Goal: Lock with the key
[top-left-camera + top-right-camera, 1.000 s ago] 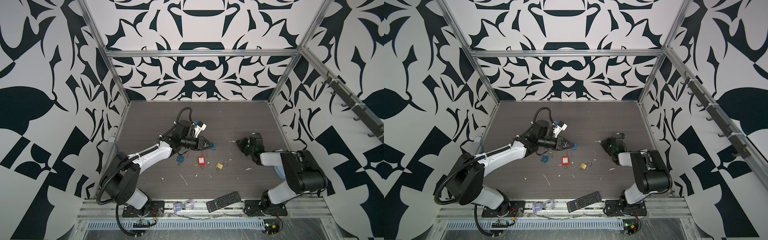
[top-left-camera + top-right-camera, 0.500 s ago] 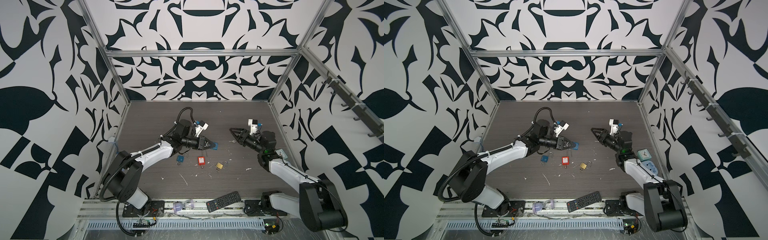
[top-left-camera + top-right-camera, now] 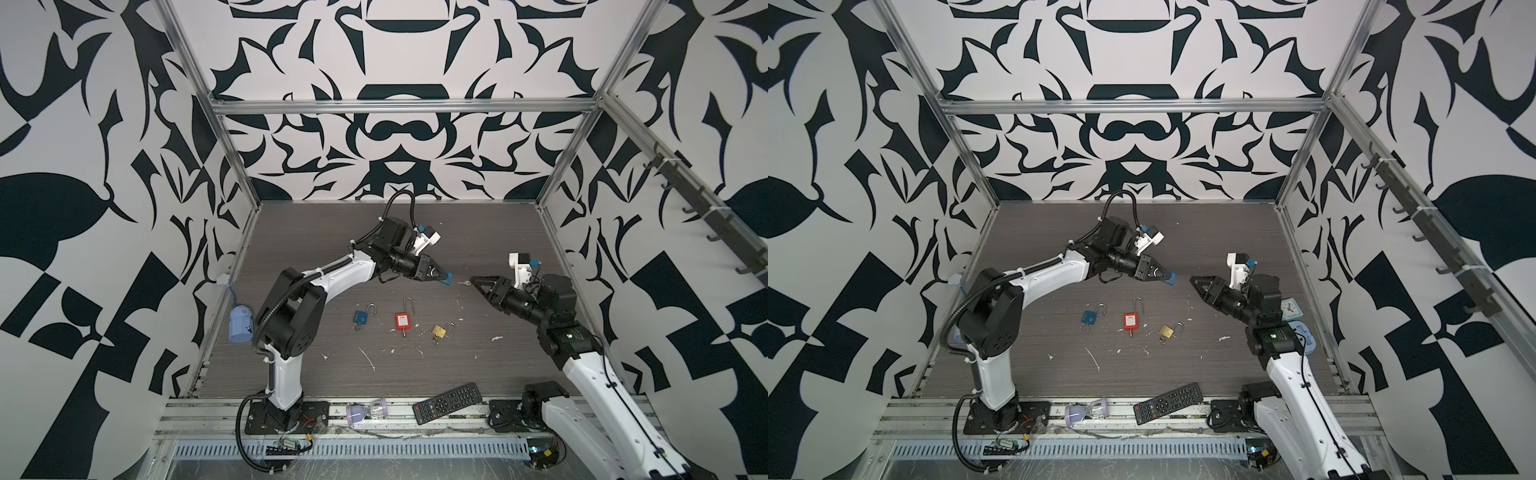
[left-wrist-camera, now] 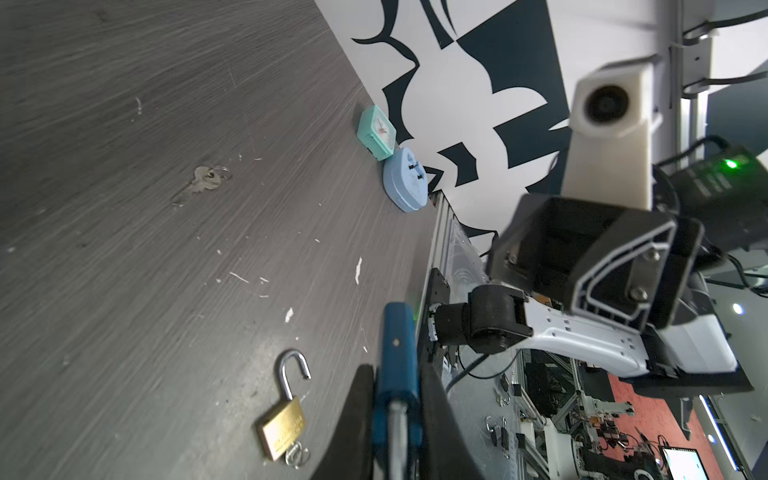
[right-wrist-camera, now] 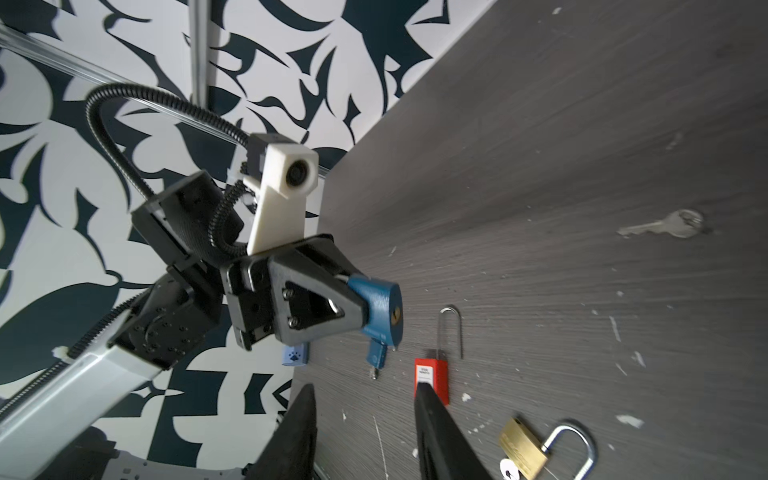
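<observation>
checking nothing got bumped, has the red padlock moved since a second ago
no, the red padlock lies where it was, same gap to the remote

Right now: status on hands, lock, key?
Left hand shut on blue padlock, keyhole toward right hand. Right hand open, empty. Key loose on table. Nothing between hands.

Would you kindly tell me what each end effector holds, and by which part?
The left end effector grips the blue padlock by the shackle end of its body, keyhole end sticking out. The right end effector is open, holding nothing.
</observation>
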Controlling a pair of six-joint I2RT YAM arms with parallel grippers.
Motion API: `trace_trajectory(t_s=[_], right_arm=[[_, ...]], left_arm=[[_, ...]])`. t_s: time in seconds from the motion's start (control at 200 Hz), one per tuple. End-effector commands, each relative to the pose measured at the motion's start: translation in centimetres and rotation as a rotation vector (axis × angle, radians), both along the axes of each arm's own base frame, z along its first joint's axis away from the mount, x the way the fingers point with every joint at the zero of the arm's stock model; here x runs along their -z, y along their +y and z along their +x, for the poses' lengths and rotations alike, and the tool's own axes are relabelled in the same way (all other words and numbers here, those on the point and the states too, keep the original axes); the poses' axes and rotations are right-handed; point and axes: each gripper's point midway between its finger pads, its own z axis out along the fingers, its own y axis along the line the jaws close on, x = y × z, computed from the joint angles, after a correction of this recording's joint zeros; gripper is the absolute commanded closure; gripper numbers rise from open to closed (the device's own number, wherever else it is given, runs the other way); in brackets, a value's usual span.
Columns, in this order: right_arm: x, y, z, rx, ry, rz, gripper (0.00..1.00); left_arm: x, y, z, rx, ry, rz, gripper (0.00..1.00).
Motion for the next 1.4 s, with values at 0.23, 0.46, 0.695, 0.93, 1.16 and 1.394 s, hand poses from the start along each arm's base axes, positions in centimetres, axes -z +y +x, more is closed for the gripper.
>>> trace_trajectory(t_s=[0.23, 0.46, 0.695, 0.93, 1.16, 1.394], right_arm=[[1.5, -1.8, -1.3, 0.067, 0.078, -0.115, 0.59], [1.5, -1.9, -1.8, 0.070, 0.076, -0.117, 0.59], [2.1, -1.9, -2.0, 0.072, 0.090, -0.113, 0.59], [2.8, -1.6, -1.8, 0.063, 0.103, -0.086, 0.58], [3.1, -1.5, -1.9, 0.061, 0.116, -0.080, 0.54], [3.4, -1.5, -2.1, 0.062, 0.122, -0.075, 0.54]], left_arm=[[6.0, -4.1, 1.1, 0.132, 0.072, 0.111, 1.00], [9.3, -5.1, 2.7, 0.137, 0.099, 0.183, 1.00], [12.9, -4.9, 3.5, 0.149, 0.091, 0.295, 1.00], [14.8, -4.9, 3.9, 0.165, 0.101, 0.341, 0.97], [15.3, -5.0, 4.5, 0.149, 0.103, 0.339, 0.65], [14.3, -4.9, 7.2, 0.080, 0.089, 0.302, 0.53]])
